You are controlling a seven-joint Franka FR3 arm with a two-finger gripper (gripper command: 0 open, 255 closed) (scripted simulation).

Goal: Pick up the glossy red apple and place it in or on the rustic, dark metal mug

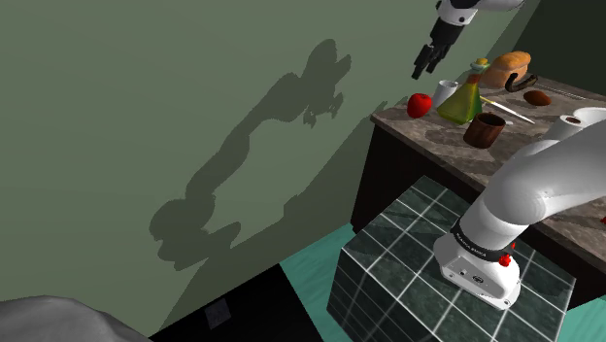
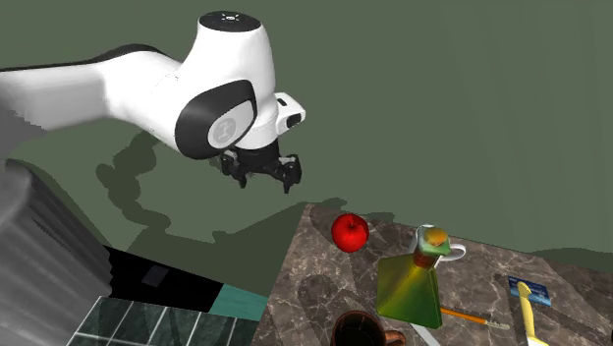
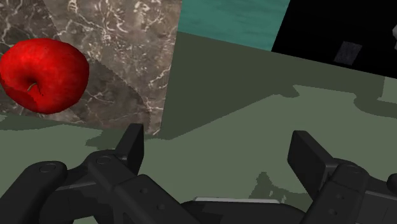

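The glossy red apple (image 1: 419, 104) (image 2: 350, 232) (image 3: 43, 74) rests near the corner of a marbled brown counter (image 1: 437, 136) (image 3: 127, 51). The dark brown mug (image 1: 484, 129) (image 2: 362, 329) stands upright on the same counter, apart from the apple, with a green bottle (image 1: 459, 102) (image 2: 411, 285) between them. My black gripper (image 1: 424, 66) (image 2: 263, 177) (image 3: 219, 153) hangs in the air above and just beyond the counter's corner, off to one side of the apple. Its fingers (image 3: 130, 146) stand wide apart and hold nothing.
A white cup (image 1: 445, 92) (image 2: 447, 251) stands behind the bottle. A bread loaf (image 1: 510, 68), a brown oval thing (image 1: 537, 97) and a pencil (image 2: 472, 317) lie farther along the counter. A green wall is close behind. The tiled stand (image 1: 427, 282) sits below.
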